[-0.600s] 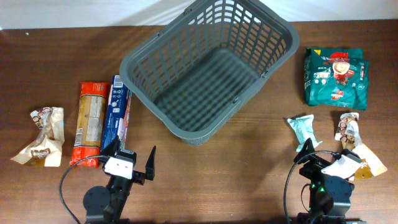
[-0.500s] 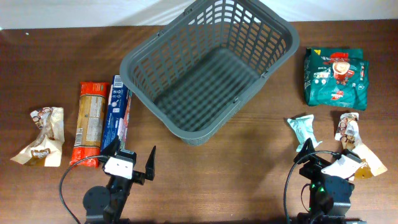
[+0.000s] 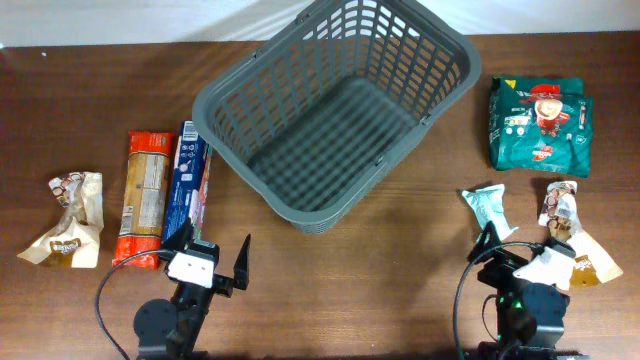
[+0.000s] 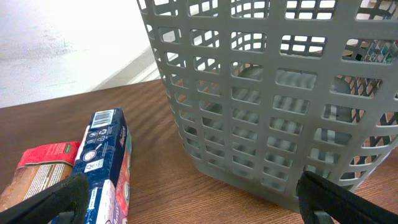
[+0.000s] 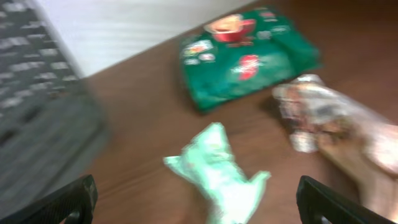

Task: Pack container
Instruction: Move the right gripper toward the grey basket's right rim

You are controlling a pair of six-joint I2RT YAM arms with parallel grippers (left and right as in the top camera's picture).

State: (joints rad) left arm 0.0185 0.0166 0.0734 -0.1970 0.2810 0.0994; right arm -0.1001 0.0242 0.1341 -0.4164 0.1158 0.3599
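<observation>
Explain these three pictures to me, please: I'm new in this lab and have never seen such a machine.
You are looking at two small robot arms at a brown table. The overhead picture looks straight down; the left gripper and right gripper show at its bottom edge. The other two come from a camera on each wrist, so dark fingers sit in their lower corners; the right one is blurred. In the middle stands a big grey basket, empty. To its left lie a tan snack pack, a red pack and a blue box; to its right a green pack, a mint wrapper and a pale wrapper. Both grippers are open and hold nothing.
</observation>
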